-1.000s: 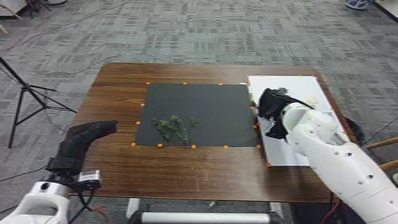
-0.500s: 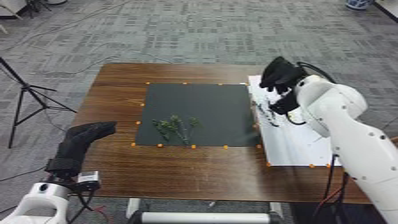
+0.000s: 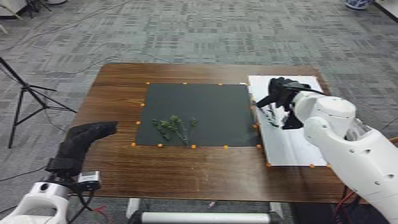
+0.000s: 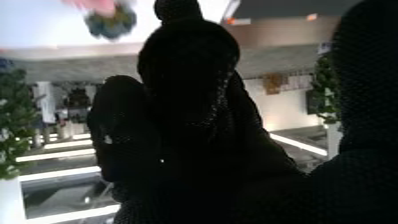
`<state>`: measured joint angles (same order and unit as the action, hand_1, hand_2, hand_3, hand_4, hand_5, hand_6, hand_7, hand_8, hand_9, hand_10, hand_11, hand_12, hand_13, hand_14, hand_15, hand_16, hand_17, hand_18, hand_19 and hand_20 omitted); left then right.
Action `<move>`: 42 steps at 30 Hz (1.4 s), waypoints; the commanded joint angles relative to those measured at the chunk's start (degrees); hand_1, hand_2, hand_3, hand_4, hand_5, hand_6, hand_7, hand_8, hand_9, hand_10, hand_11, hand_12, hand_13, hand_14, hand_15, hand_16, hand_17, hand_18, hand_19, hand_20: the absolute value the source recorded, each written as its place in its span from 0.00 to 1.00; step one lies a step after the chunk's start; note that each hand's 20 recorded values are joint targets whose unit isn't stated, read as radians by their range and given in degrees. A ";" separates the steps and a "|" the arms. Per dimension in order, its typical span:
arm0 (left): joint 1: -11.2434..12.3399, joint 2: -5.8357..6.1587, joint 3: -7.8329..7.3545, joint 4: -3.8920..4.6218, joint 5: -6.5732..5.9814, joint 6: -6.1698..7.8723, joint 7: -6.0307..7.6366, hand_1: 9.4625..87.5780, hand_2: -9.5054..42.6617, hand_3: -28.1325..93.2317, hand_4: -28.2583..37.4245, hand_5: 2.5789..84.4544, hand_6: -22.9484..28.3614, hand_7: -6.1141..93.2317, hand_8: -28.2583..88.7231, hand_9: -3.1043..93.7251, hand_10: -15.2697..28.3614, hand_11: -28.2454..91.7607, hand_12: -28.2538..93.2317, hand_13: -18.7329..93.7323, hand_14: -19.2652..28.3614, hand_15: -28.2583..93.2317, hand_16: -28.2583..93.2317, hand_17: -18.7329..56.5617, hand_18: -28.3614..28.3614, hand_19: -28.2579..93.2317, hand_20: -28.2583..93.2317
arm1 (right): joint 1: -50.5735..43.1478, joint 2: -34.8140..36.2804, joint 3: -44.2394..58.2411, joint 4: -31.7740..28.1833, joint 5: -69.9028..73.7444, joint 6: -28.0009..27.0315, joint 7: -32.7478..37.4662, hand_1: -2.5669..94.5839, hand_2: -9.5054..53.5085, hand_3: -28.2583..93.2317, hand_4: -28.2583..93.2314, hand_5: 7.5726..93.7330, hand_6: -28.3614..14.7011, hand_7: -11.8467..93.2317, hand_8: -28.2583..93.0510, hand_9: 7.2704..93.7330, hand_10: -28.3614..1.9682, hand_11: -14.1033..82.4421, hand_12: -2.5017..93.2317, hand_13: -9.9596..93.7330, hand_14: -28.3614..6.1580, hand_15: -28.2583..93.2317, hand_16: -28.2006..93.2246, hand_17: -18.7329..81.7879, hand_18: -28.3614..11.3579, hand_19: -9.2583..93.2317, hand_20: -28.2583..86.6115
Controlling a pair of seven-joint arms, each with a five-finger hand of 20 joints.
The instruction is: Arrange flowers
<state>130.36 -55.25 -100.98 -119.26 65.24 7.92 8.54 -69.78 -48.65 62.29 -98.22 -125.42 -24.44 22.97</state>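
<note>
dark thin stems (image 3: 272, 118) lie on the white board (image 3: 286, 154), on the near side of the right hand (image 3: 286, 90) and very close to it, in the space where its thumb and fingers part; whether they touch the glove i cannot tell. the right hand is spread, thumb well away from the fingers, with nothing seen pinched between them. in the right wrist view a pink flower (image 4: 92, 5) and a blue-green flower head (image 4: 111, 23) are side by side against white, near that hand's fingers and apart from them.

to the left of the right hand and nearer the robot, well apart from it, a small bunch of green sprigs (image 3: 174, 128) lies on the dark mat (image 3: 197, 102), close to the mat's near edge. the mat sits just beside the board, and small orange markers (image 3: 194, 146) run along its edges.

the left hand (image 3: 85, 136) is at the left edge of the brown counter (image 3: 178, 175), to the left of the sprigs and apart from them, its fingers partly open. farther out to the left of that hand, a black tripod (image 3: 24, 86) stands on the grey floor (image 3: 191, 35).
</note>
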 commanded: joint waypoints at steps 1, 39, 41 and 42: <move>-0.15 -0.84 0.00 -0.44 0.89 -1.44 -0.79 0.18 0.18 0.79 0.02 0.66 0.44 0.20 0.16 0.58 0.68 0.39 0.33 0.52 0.76 0.35 0.24 0.30 0.73 0.32 0.37 | -3.56 -2.45 0.17 0.70 -2.78 -3.64 1.32 0.31 0.00 0.63 0.18 0.56 0.34 0.23 0.24 0.76 0.22 0.28 0.24 1.00 0.71 0.63 0.51 0.88 0.57 0.96 0.63; -1.35 -0.35 0.22 -0.22 0.12 -2.55 -1.08 0.19 0.18 0.79 0.03 0.66 0.45 0.20 0.16 0.58 0.68 0.39 0.33 0.52 0.77 0.34 0.24 0.30 0.73 0.32 0.37 | -4.46 -7.29 4.64 -6.42 23.96 14.28 3.70 0.75 0.01 0.66 0.23 0.59 0.48 0.56 0.42 0.96 0.48 0.43 0.40 1.00 0.80 0.75 0.42 0.94 0.62 0.99 0.62; -1.62 -0.29 0.42 -0.11 0.20 -2.54 -1.12 0.19 0.18 0.79 0.03 0.66 0.45 0.20 0.16 0.58 0.68 0.39 0.33 0.52 0.77 0.34 0.24 0.30 0.73 0.32 0.37 | -4.51 -7.23 3.56 -6.37 21.53 14.29 2.88 0.75 0.01 0.66 0.23 0.59 0.48 0.56 0.42 0.96 0.48 0.43 0.40 1.00 0.80 0.75 0.42 0.94 0.62 0.99 0.62; -1.68 -0.29 0.44 -0.05 0.21 -2.65 -1.10 0.19 0.18 0.79 0.03 0.66 0.45 0.20 0.17 0.58 0.68 0.39 0.33 0.52 0.77 0.34 0.24 0.30 0.73 0.32 0.37 | -4.32 -7.23 2.89 -6.06 19.25 13.75 2.93 0.74 0.01 0.66 0.23 0.59 0.48 0.56 0.42 0.96 0.48 0.43 0.40 1.00 0.80 0.75 0.42 0.94 0.62 0.99 0.62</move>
<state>129.12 -55.67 -100.51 -119.19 65.59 6.21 7.76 -74.87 -54.94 67.70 -102.72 -99.02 -9.44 28.58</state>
